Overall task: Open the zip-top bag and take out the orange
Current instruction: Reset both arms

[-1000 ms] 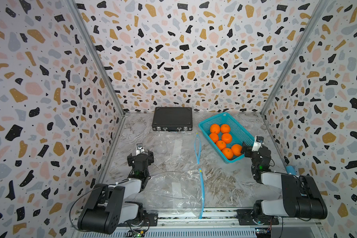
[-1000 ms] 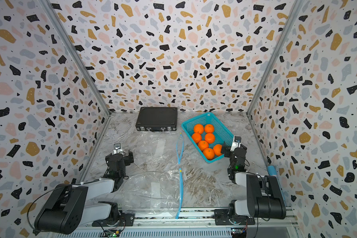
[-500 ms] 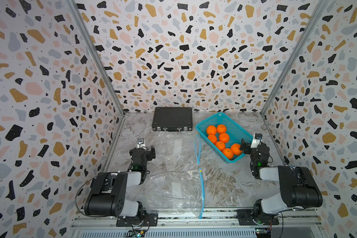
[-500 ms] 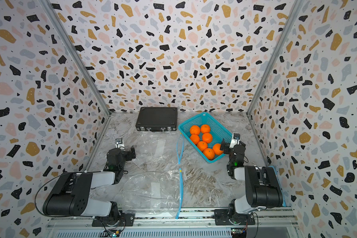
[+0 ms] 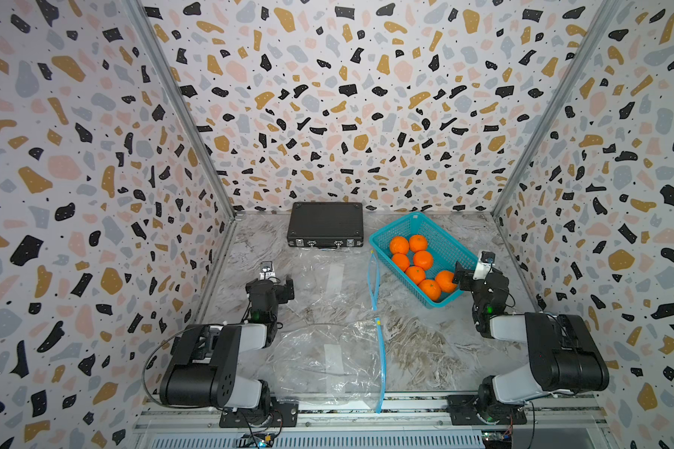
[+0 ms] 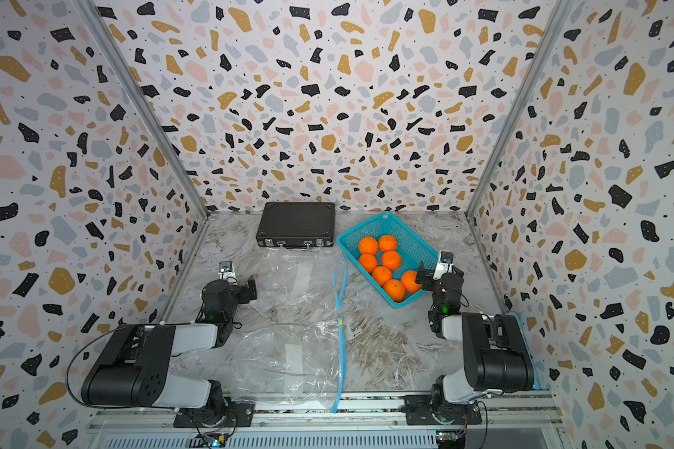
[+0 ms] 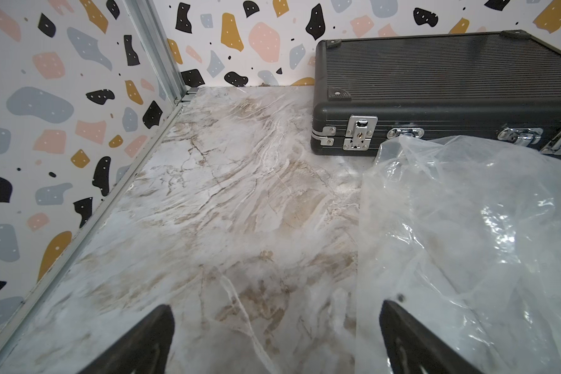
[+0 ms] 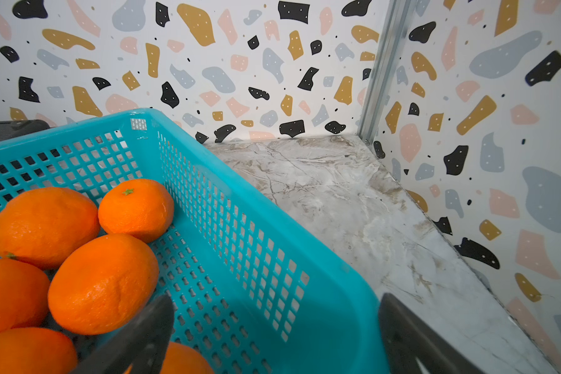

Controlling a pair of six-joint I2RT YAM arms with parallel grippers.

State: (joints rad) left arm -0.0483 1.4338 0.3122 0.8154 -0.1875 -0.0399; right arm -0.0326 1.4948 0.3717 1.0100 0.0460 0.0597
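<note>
Two clear zip-top bags lie flat on the marble worktop (image 5: 425, 350), the stone showing through both. The near bag (image 5: 327, 361) sits at the front edge between the two arm bases. A blue zip (image 5: 382, 361) runs along its right side, and its front corner laps past that edge. The far bag (image 5: 327, 280) lies mid-worktop, just in front of a black case (image 5: 325, 223) that stands against the back edge. Its own blue strip ends just beside the left corner of a teal basket (image 5: 442, 245). Whether either bag is sealed I cannot tell.

Seven oranges (image 5: 422, 259) sit in the basket, which stands askew toward the back right corner.

The left hand (image 5: 283, 285) hangs low near the left edge, released and grasping nothing. In its wrist view one finger (image 7: 408, 340) is over the far bag's left border and the other over bare marble. I cannot tell whether it touches the plastic.

The right hand (image 5: 462, 276) is also released and holds nothing, at the basket's front right end. Its wrist view shows the jaws (image 8: 276, 301) straddling the basket wall, one finger (image 8: 143, 340) inside just beside the oranges and the other outside over the worktop.
</note>
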